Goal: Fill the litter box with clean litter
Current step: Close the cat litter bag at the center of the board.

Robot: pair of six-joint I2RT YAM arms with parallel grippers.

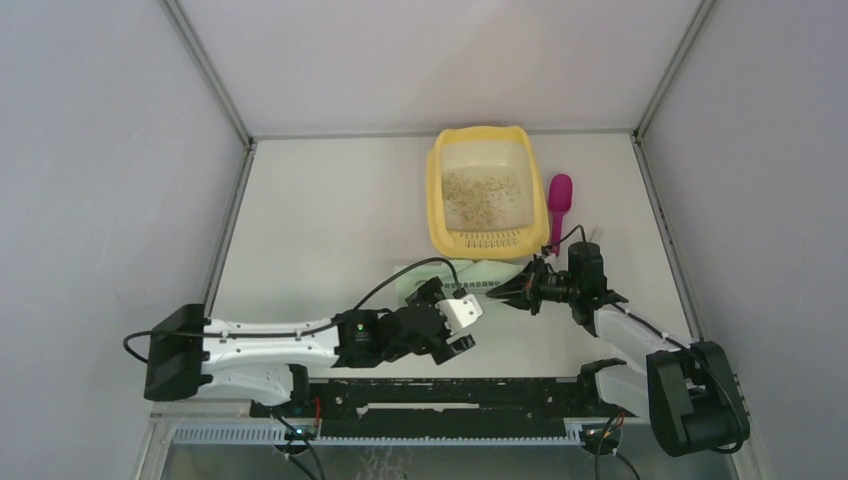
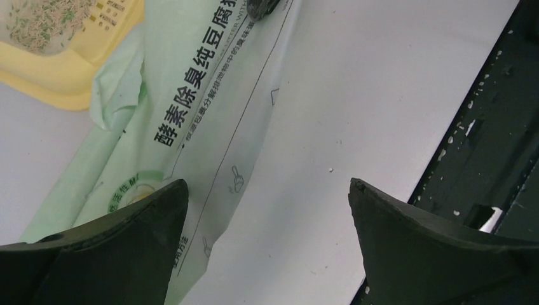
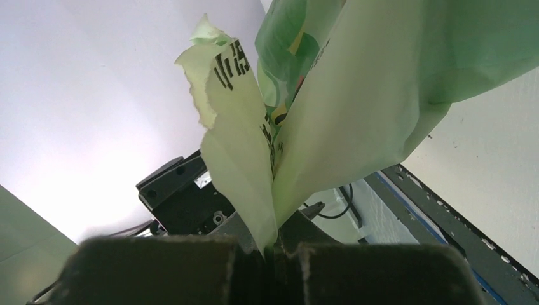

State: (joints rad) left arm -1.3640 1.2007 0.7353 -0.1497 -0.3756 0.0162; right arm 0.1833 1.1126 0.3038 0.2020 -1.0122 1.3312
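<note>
litter box [image 1: 488, 240] beside magenta scoop [image 1: 559, 197]; right tool [image 3: 272, 248] pinches green bag [image 3: 356, 95], left tool [image 2: 268, 184] agape.

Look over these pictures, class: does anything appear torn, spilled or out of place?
The green bag, pinched in the right pincer, has a ragged, torn edge. The litter covers the floor of the litter box only thinly, with bare patches.

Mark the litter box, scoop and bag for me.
Litter box [image 1: 487, 241]: top external view, near grille ledge.
Scoop [image 1: 559, 192]: top external view, magenta head.
Bag [image 2: 191, 114]: left wrist view, printed face.
</note>
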